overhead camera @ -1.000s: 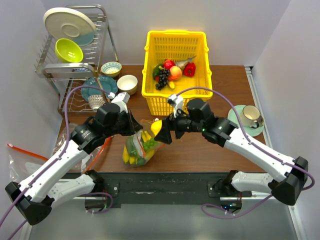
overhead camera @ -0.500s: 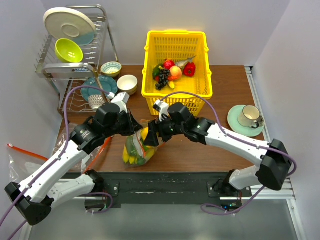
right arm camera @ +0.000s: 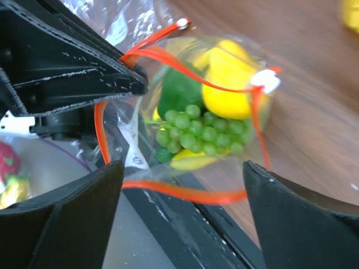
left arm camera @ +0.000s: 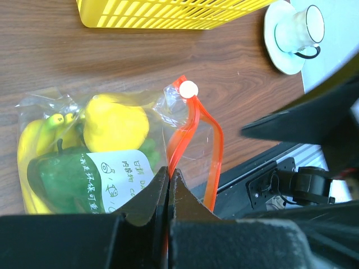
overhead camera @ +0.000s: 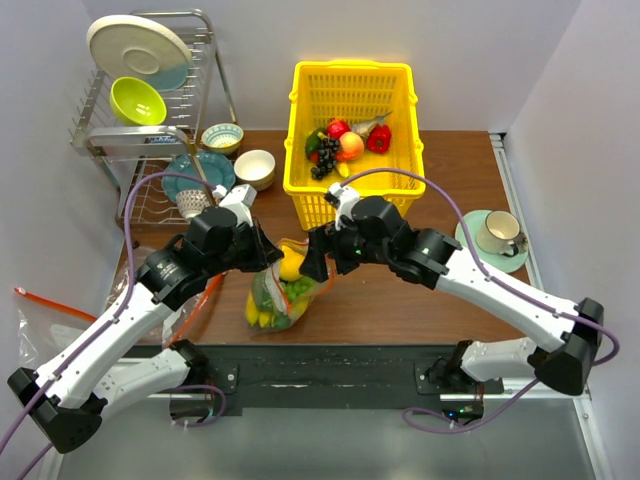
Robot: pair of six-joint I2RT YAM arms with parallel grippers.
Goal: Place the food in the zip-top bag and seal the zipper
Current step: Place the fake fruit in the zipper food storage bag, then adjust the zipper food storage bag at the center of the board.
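Now the right gripper (right arm camera: 179, 168) stands with its jaws spread wide and nothing between them, hovering at the mouth of the zip-top bag (overhead camera: 282, 298). A second ago, in the top view, it carried the yellow pear-like fruit (left arm camera: 116, 123) just right of the bag, and half a second ago it had pushed over the opening. That fruit has since dropped free and lies inside the bag, near its mouth, while the right arm has drawn back a little toward the right of the frame.

The left gripper (left arm camera: 168, 178) has not shifted: its jaws stay clenched on the bag's mouth edge, pinching the clear plastic right at the zipper (left arm camera: 193, 129). The orange-red strip gapes in a wide loop in the right wrist view.

Inside the bag the green grapes (right arm camera: 202, 131) lie in the centre of the right wrist view, touching the pear-like fruit above them. The green vegetable piece (left arm camera: 61, 174) and the banana bunch (left arm camera: 31, 151) sit at the lower left of the left wrist view.

The bag rests on the table (overhead camera: 400, 300), bottom centre in the top view, just below the yellow basket (overhead camera: 352, 85). A cup (overhead camera: 502, 232) on a saucer (overhead camera: 470, 232) stands at the right
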